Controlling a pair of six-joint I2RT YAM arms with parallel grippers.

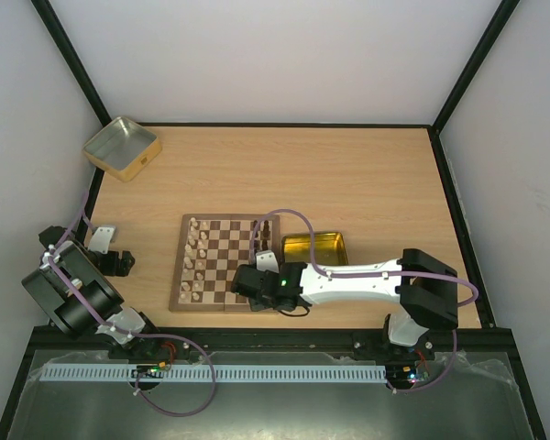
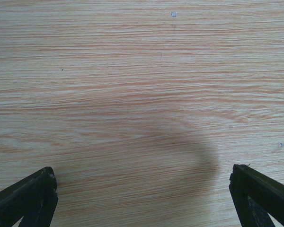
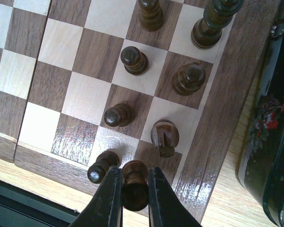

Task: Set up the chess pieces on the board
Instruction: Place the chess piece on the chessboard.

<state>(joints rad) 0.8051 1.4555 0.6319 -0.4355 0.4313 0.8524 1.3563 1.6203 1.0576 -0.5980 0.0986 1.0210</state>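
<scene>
Where the left arm (image 1: 69, 289) is folded back at the near left corner of the table (image 1: 348, 174), I see the left gripper (image 2: 142, 172) spread as wide as it goes. Its 2 fingers (image 2: 31, 196) sit at the edges of the wrist view with only bare wood grain between them. It holds nothing and touches nothing. That arm is bunched over its own base, well apart from the board (image 1: 177, 275), which lies flat near the middle of the table's near edge.

On my overhead view the pale pieces (image 1: 195, 257) stand down the board's left side, and the dark pieces (image 1: 267, 229) gather along its right side. The right gripper (image 3: 134, 171) is closed down on 1 dark piece (image 3: 135, 191), a round-headed one pinched between both fingers over the board's near right corner, above its brown rim. Just beside the finger on the left of that wrist view stands a small dark pawn (image 3: 102, 166); I cannot tell whether they touch. Further in, a knight (image 3: 164, 137) and 5 more dark figures occupy nearby squares.

The right arm (image 1: 367, 280) reaches from its base at the near right, elbow raised, its white forearm lying leftward and low to the board's corner. A gold tin (image 1: 316, 247) sits just beside the board's right rim.
</scene>
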